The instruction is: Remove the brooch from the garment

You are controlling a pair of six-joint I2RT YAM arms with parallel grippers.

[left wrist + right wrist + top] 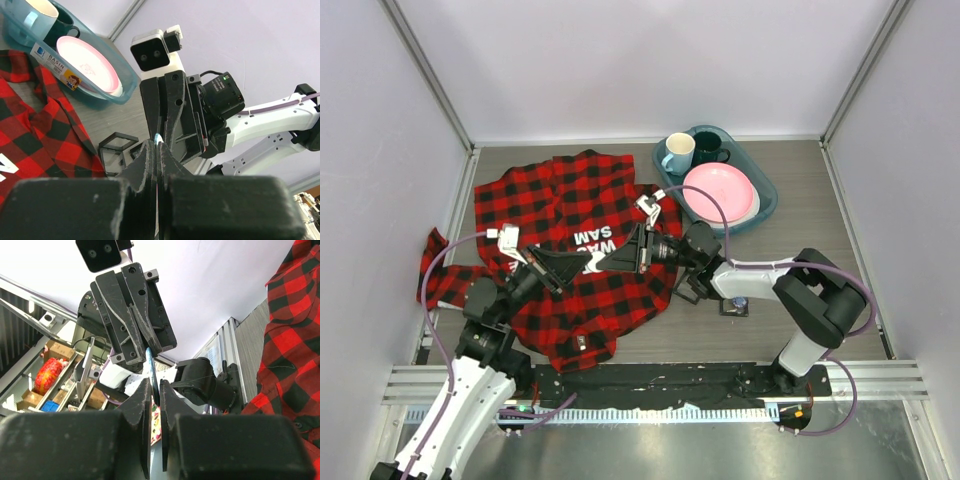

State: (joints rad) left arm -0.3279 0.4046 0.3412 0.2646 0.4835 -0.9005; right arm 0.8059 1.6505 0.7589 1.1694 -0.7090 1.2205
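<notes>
The garment (560,195) is a red-and-black checked shirt with white lettering, spread over the left half of the table; it also fills the left edge of the left wrist view (35,120) and the right side of the right wrist view (295,325). Both grippers meet tip to tip above its middle. The brooch (151,365), a thin blue disc seen edge-on, is lifted off the cloth. My left gripper (159,146) is shut on the brooch (159,135). My right gripper (156,386) faces it, its fingers pinching the disc's other edge.
A teal tray (767,205) at the back right holds a pink plate (720,190), a pale blue mug (677,152) and a dark mug (710,148). A small black frame (114,145) lies on the table beside the shirt. White walls enclose the table.
</notes>
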